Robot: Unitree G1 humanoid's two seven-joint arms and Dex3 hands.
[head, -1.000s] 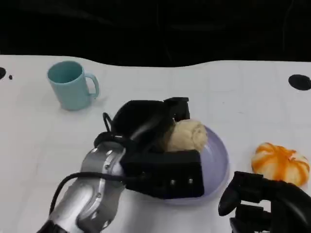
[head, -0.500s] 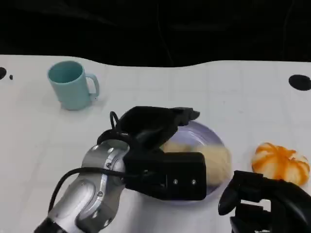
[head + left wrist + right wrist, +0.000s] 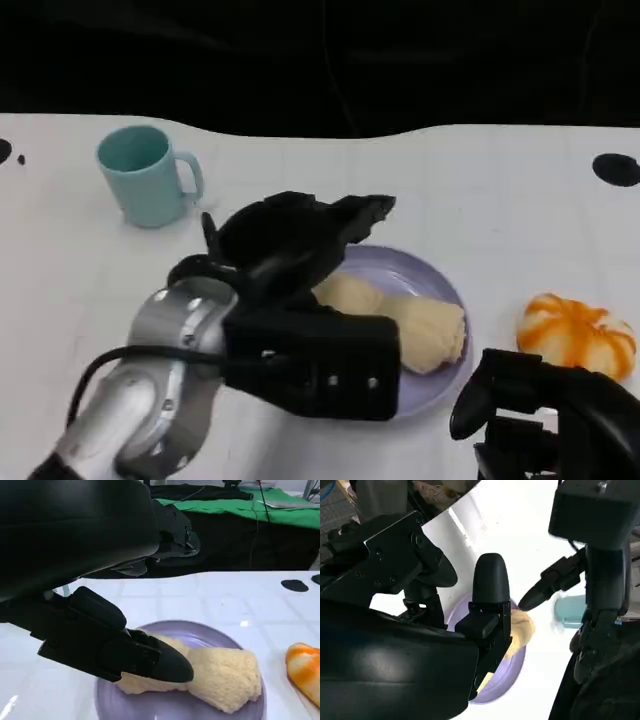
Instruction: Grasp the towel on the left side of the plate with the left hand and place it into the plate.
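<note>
- Towel point(image 3: 400, 318), pale yellow and rolled, lying inside the purple plate point(image 3: 452, 290), stretched from near the plate's left rim to near its right rim; seen again from the left wrist point(image 3: 220, 675) on the plate point(image 3: 200, 630), and partly from the right wrist point(image 3: 520, 627).
- Left hand point(image 3: 300, 235) hovering above the left part of the plate, fingers spread apart and holding nothing; one fingertip point(image 3: 170, 665) just over the towel's near end, contact impossible to judge.
- Silver left forearm point(image 3: 160, 380) reaching in from the lower left, with a black box-like wrist part covering the plate's near-left edge.
- Right hand point(image 3: 545, 415) low at the lower right, close to the plate's right rim, fingers curled inward; in the right wrist view point(image 3: 490, 595) nothing visible between them.
- Teal mug point(image 3: 148, 175) standing upright at the far left of the white table point(image 3: 500, 190), handle turned to the right, well apart from the plate.
- Orange-and-white pumpkin point(image 3: 578, 335) resting on the table just right of the plate, not touching it.
- Black round mark point(image 3: 616, 168) on the table near the far right edge.
</note>
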